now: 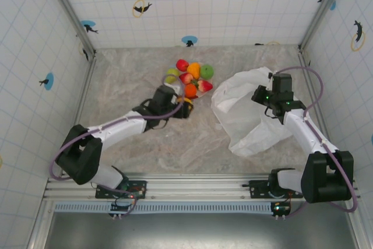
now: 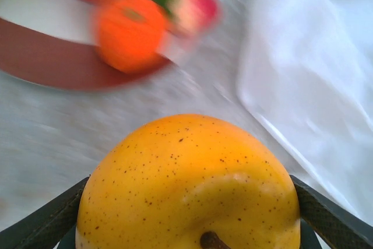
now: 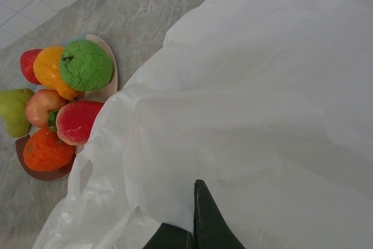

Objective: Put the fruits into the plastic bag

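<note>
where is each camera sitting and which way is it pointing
Top external: above and behind the bases, looking down on the table; the left arm and right arm both show.
Left wrist: on the left arm, looking along its jaws, closed on a yellow fruit, toward the plate.
Right wrist: on the right arm, looking across the plastic bag that its jaws pinch.
Shared: both wrist views catch the plate, its fruits and the bag.

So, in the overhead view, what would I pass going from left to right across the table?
In order: left arm's black elbow → fruits → bag → right arm's black elbow.
</note>
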